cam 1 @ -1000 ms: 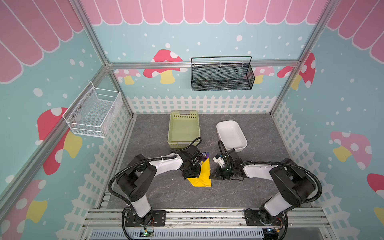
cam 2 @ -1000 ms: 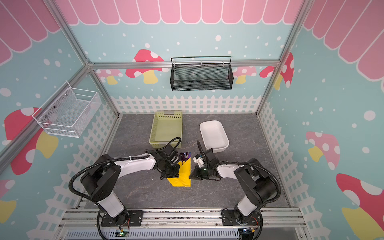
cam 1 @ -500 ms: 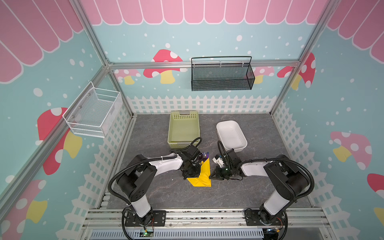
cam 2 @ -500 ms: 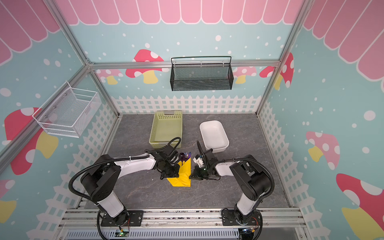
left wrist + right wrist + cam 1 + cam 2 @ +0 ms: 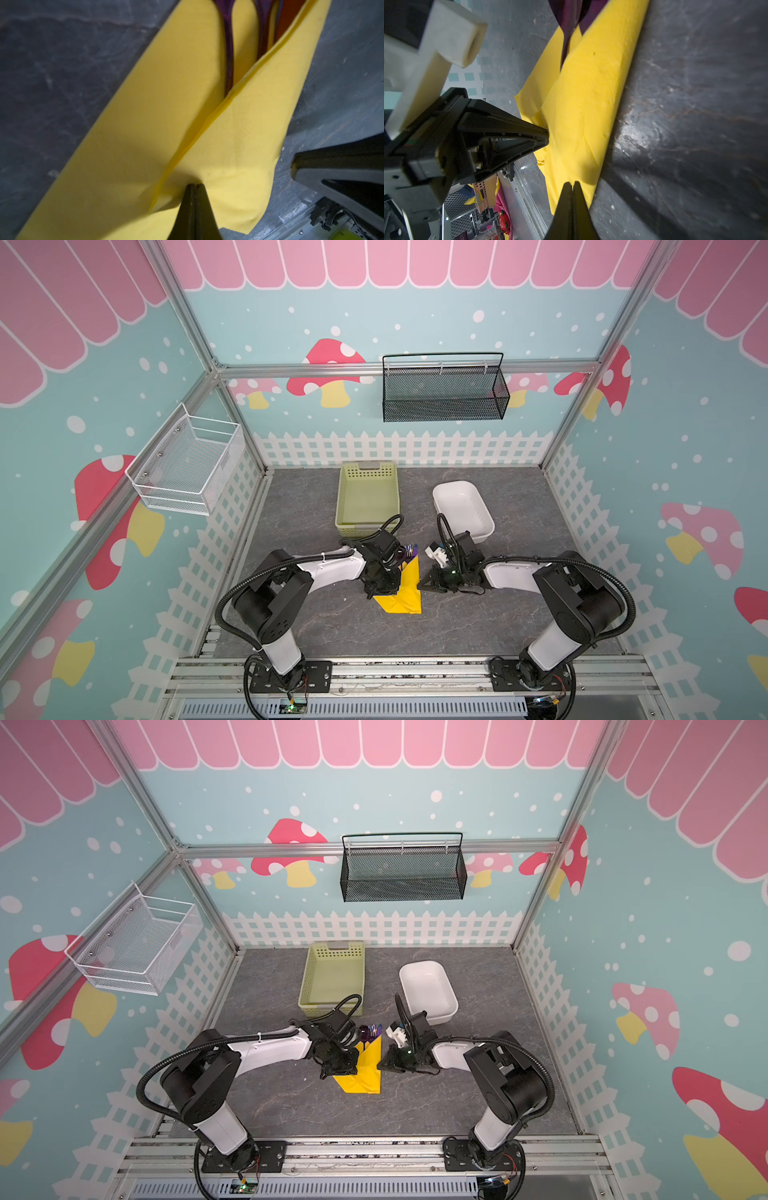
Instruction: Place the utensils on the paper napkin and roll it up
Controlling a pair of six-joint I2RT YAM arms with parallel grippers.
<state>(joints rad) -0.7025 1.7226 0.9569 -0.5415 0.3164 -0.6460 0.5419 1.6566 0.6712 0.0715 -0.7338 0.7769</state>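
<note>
Frankly, little has moved in the last second: the paper napkin (image 5: 405, 593) lies where it lay on the surface (image 5: 332, 630), and only the right arm's elbow has shifted a touch. We read that as a pause in mid-roll, not progress. The utensils (image 5: 228, 52) already lie on the yellow sheet. One flap is folded over their handles, so only the purplish heads stick out at the far end, toward the green basket (image 5: 341, 506). The placing looks done and the rolling about half done.

The left gripper (image 5: 195, 186) has its jaws pressed together, tips down on the edge of the folded flap, where the paper puckers. We cannot tell whether a pinch of paper sits between them. The right gripper (image 5: 572, 184) is likewise closed to a point, low at the napkin's opposite long side, where the fold is soft and rounded.

The free flap edge runs slantwise across the sheet, and the uncovered part lies flat on the left arm's side. Bare surface opens toward the front rail and to both sides. The basket and the white tub (image 5: 484, 516) stand beyond the heads, near but apart. The tight spot, we judge, is between the two grippers, which face each other across the napkin.
</note>
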